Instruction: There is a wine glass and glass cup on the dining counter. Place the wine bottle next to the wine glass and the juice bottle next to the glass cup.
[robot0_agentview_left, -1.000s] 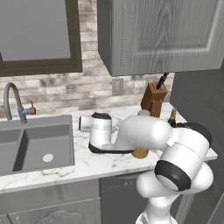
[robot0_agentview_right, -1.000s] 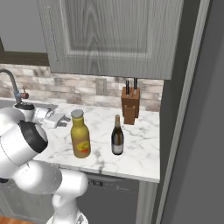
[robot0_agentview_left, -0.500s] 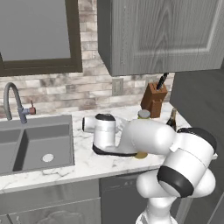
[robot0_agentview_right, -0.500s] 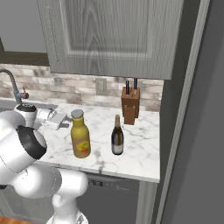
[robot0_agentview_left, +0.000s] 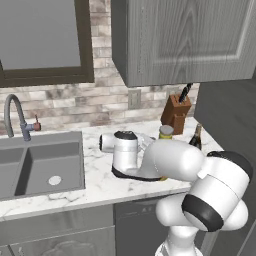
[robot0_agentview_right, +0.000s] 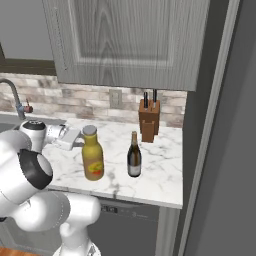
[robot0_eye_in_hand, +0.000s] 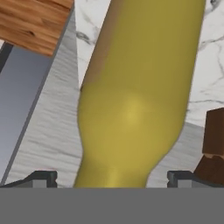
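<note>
The juice bottle (robot0_agentview_right: 93, 157), yellow-orange with a pale cap, stands on the marble counter beside the sink. Its cap (robot0_agentview_left: 165, 131) peeks over my arm in the left base view. My gripper (robot0_agentview_right: 76, 138) reaches toward it from the left at neck height. In the hand view my gripper (robot0_eye_in_hand: 112, 177) is open, with the juice bottle (robot0_eye_in_hand: 135, 96) close in front, its neck between the two fingertips and untouched by either. The dark wine bottle (robot0_agentview_right: 133, 156) stands just right of the juice bottle, also seen as a neck (robot0_agentview_left: 195, 137). The wine glass, glass cup and dining counter are out of view.
A wooden knife block (robot0_agentview_right: 149, 120) stands against the brick backsplash behind the bottles. The sink (robot0_agentview_left: 40, 162) with its faucet (robot0_agentview_left: 15, 112) lies to the left. Grey cabinets hang low overhead, and a tall grey panel closes the counter's right end (robot0_agentview_right: 172, 197).
My hand has crept a little to the right along the counter, closer to the juice bottle. The juice bottle has moved slightly to the right; the wine bottle has not moved.
</note>
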